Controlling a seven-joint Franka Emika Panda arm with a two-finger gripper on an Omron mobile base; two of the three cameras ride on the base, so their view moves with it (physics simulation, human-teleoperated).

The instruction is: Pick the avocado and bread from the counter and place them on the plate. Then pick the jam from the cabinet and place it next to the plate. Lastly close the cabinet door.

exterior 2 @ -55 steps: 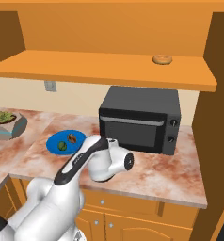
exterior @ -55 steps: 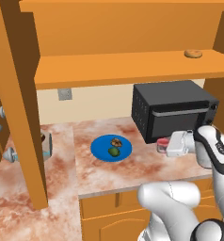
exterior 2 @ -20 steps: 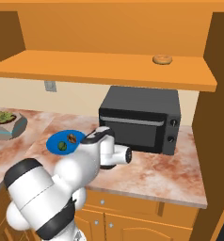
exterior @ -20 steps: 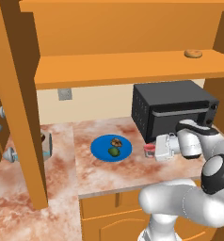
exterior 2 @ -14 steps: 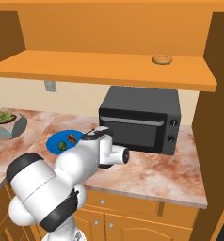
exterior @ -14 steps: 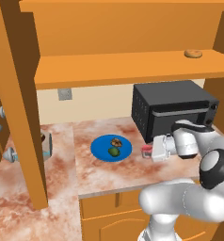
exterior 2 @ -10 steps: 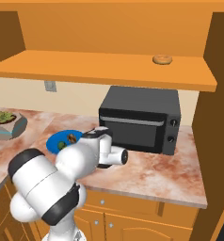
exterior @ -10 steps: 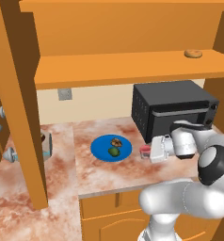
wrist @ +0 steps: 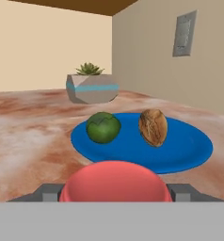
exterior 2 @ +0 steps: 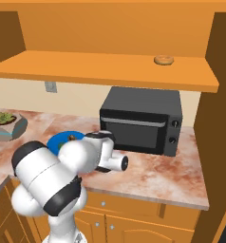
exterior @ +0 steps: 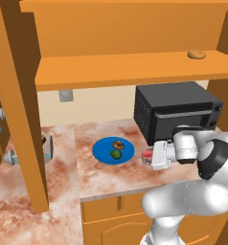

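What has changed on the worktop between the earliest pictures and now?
The white arm's gripper, jaws around the pinkish-red jam jar, has carried it left, toward the flat blue plate. The dark green avocado and speckled brown bread stayed on the plate.

dark green avocado [wrist: 103,127] and speckled brown bread [wrist: 153,127] side by side on blue plate [wrist: 189,146], pinkish-red jam [wrist: 115,181] just beside its rim
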